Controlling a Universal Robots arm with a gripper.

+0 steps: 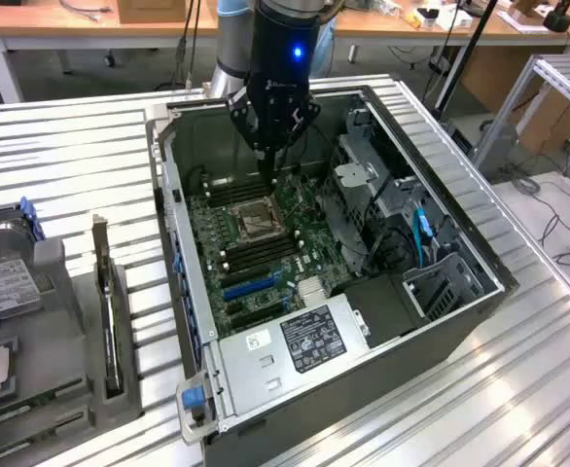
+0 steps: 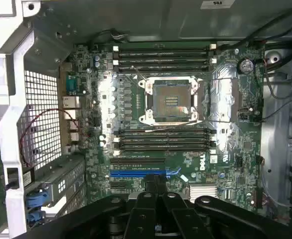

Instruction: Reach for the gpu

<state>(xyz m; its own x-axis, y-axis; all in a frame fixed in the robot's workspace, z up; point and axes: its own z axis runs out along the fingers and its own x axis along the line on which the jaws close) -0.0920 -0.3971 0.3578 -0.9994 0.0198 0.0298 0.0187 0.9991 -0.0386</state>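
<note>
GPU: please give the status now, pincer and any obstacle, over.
Pincer shut, empty, over CPU socket inside case. GPU upright in grey tray, exterior view's left, untouched. Case wall stands between.

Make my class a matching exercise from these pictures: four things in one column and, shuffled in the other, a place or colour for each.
1. gripper
2. CPU socket
3. gpu
4. long slot

A. blue
B. upright in the grey tray, outside the case
C. over the motherboard
D. square, between memory slots

Pairs: 1-C, 2-D, 3-B, 4-A
</note>
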